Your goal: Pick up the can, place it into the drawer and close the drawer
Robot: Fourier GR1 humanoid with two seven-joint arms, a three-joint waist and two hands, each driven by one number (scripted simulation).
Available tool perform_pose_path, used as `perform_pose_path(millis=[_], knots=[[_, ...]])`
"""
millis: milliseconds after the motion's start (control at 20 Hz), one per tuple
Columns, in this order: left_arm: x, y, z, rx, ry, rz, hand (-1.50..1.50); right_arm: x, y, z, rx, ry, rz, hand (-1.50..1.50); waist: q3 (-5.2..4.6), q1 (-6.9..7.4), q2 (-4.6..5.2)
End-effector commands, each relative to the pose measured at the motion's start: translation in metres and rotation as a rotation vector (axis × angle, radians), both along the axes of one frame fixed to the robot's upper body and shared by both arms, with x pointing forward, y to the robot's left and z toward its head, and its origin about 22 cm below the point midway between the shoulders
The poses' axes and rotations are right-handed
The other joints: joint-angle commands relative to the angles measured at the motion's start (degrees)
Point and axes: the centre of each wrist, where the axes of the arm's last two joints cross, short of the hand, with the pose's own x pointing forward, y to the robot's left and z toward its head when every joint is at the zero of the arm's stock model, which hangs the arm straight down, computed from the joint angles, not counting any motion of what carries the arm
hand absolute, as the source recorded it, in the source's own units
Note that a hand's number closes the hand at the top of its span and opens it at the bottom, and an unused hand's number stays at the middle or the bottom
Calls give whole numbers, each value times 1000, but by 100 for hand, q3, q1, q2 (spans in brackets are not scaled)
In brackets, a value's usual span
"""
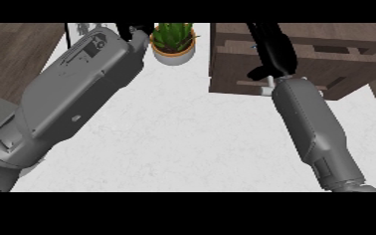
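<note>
Head view. Left forearm (70, 97) fills the near left, big and grey, running up toward the top edge. Left hand (140, 32) shows only as a black sliver beside the potted plant (173, 42); cannot tell whether its fingers are curled or straight. Right forearm (316, 129) rises from the lower right to the wooden drawer (294, 59). Right hand (273, 50) is black and lies over the drawer's front part, reaching into it; its fingers cannot be made out, so grasp unknown. Can not visible; its look, place and axis cannot be told. White speckled counter (183, 139) lies below.
</note>
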Motion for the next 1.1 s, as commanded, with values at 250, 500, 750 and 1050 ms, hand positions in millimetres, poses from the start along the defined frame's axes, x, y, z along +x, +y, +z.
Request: perform_pose_path(millis=[250, 500, 750, 1050], knots=[[-6, 22, 10, 6, -1, -6, -150, 15, 1, -8, 19, -39, -77, -150, 99, 78, 127], [-11, 33, 3, 20, -26, -7, -150, 35, 4, 32, 18, -90, -91, -150, 95, 148, 161], [-20, 17, 9, 16, -24, -24, -150, 40, 3, 41, 10, -108, -119, -150, 101, 248, 191], [-20, 19, 24, 18, -29, -41, -150, 51, -6, 76, 5, -124, -145, -150, 106, 239, 240]])
